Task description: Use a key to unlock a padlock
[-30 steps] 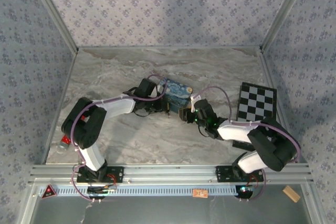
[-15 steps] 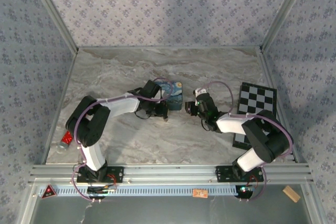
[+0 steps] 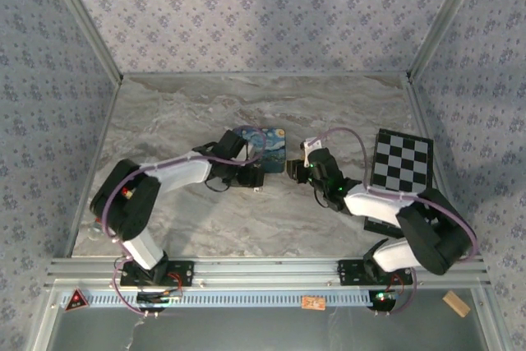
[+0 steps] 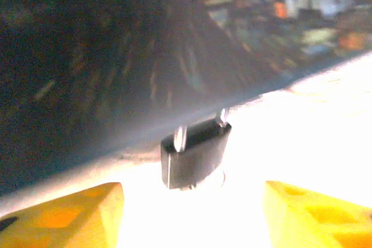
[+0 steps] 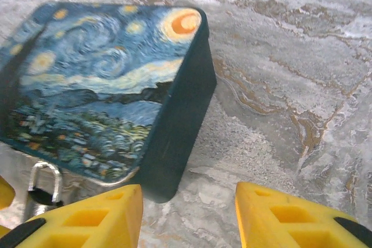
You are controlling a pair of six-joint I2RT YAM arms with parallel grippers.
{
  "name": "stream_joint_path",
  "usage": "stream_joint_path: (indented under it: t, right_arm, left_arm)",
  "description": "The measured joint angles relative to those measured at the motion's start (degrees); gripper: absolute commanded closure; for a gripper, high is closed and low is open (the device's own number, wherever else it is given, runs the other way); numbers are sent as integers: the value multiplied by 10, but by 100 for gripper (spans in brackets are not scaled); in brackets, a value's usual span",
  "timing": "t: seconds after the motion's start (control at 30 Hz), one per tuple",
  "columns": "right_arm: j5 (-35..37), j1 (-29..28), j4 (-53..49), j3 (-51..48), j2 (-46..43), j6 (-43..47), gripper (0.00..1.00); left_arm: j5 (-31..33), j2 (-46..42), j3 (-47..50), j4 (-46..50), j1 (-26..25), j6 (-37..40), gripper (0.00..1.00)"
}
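So on the grey marbled bench, the big change over the last second is that the left gripper has opened. The right arm is still close to the blue painted box, with little bench between them. The box itself looks nudged a bit to the left. The left arm has barely budged and is still parked at the box's near side. The left fingers are spread wide and empty, and so are the right fingers. The padlock stands upright on the bench, right up against the box's dark wall, dead ahead of the left fingers but not gripped. From the right wrist we see it at the box's near corner, shackle up. Our read: with nobody holding lock or key, the unlocking hasn't really started.
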State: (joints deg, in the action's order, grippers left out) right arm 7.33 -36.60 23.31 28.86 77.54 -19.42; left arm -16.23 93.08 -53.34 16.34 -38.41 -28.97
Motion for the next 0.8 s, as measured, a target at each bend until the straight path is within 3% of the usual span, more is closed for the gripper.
stream_joint_path:
  t: [0.2,0.37,0.5,0.8]
  right_arm:
    - [-5,-11,-17,-18,-70,-12,53]
    - [-15,-43,-7,-22,-61,-71,54]
    - [-30,-62,25,-21,-10,-132,55]
    - [-70,-85,92,4,120,-213,57]
  left_arm:
    - [31,-165,51,-5,18,7,22]
    - [55,-232,74,-14,111,-9,20]
    - [69,-225,82,-16,164,-17,17]
    - [5,-114,79,-85,188,-43,17]
